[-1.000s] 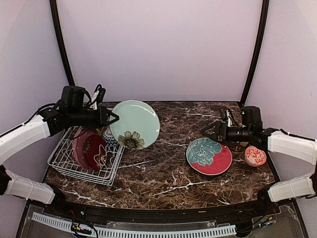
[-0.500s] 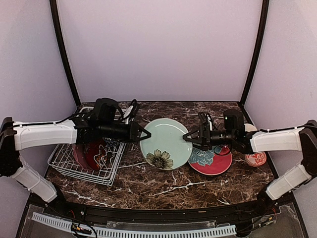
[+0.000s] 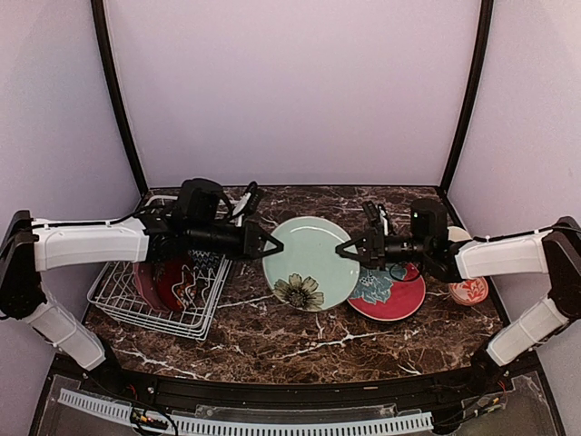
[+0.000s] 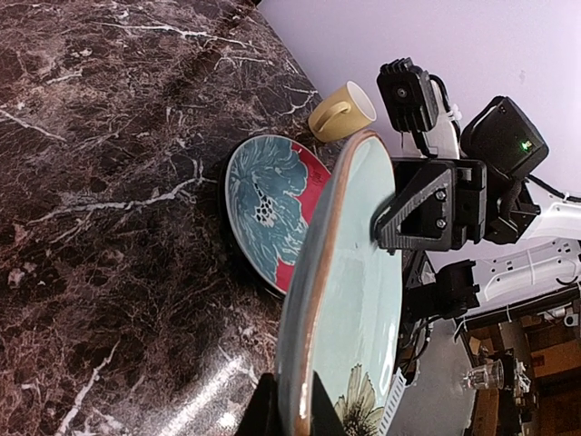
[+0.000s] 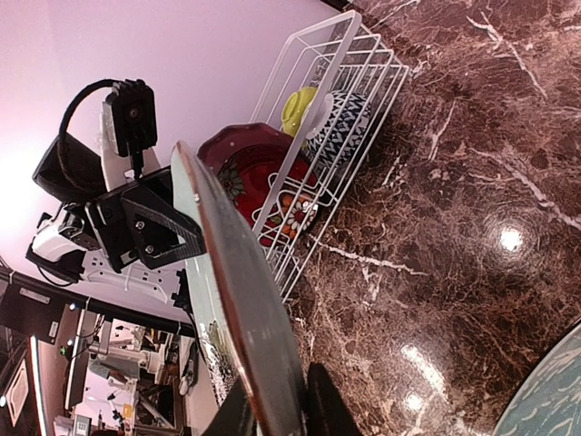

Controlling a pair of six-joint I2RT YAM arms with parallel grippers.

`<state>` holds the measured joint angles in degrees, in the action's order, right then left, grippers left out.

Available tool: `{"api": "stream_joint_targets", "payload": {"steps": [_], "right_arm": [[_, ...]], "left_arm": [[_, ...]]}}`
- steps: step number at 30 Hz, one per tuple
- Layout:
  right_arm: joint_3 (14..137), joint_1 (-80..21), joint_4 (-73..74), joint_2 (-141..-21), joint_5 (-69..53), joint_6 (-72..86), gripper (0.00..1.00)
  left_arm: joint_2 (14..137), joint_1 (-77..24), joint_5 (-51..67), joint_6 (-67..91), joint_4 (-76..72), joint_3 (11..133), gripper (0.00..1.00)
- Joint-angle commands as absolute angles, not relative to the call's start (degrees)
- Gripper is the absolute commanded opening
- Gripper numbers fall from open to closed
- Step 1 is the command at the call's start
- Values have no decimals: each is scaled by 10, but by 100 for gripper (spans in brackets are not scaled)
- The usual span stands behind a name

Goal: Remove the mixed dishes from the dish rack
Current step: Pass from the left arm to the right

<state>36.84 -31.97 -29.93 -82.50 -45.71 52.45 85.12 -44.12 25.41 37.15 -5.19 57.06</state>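
Above table (image 3: 272, 334): pale green plate (image 3: 309, 263), rims gripped by left claw (image 3: 276, 247), right claw (image 3: 341, 252).

Half hidden right of centre, top view, behind the round pale green flowered plate (image 3: 310, 263): round red-and-teal floral plate (image 3: 400, 295).

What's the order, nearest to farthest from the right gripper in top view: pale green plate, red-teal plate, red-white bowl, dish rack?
1. pale green plate, centre, touching.
2. red-teal plate, centre-right.
3. red-white bowl, right edge.
4. dish rack, far left.
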Motion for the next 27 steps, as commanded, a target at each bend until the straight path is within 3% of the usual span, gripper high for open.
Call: {"api": "stream_joint_targets", "payload": {"steps": [1, 4, 7, 10, 11, 12, 16, 27], "right_arm": [[365, -322, -333, -828, -469, 529, 11], [363, -320, -332, -823, -468, 529, 0], [359, -315, -330, -816, -467, 528, 0], [352, -303, -326, -804, -466, 527, 0], [348, -297, -324, -799, -467, 526, 0], [343, -290, -322, -791, -468, 525, 0], [317, -252, -287, -754, -467, 510, 0], [258, -65, -18, -593, -422, 388, 0]], "left_arm": [[837, -445, 275, 376, -93, 609, 2], [840, -444, 268, 368, -66, 621, 11], [840, -444, 270, 359, -53, 627, 32], [837, -440, 264, 346, -32, 633, 44], [832, -439, 258, 344, -28, 634, 65], [830, -436, 254, 337, -19, 637, 77], [810, -425, 230, 314, 19, 643, 86], [773, -407, 179, 270, 79, 654, 88]]}}
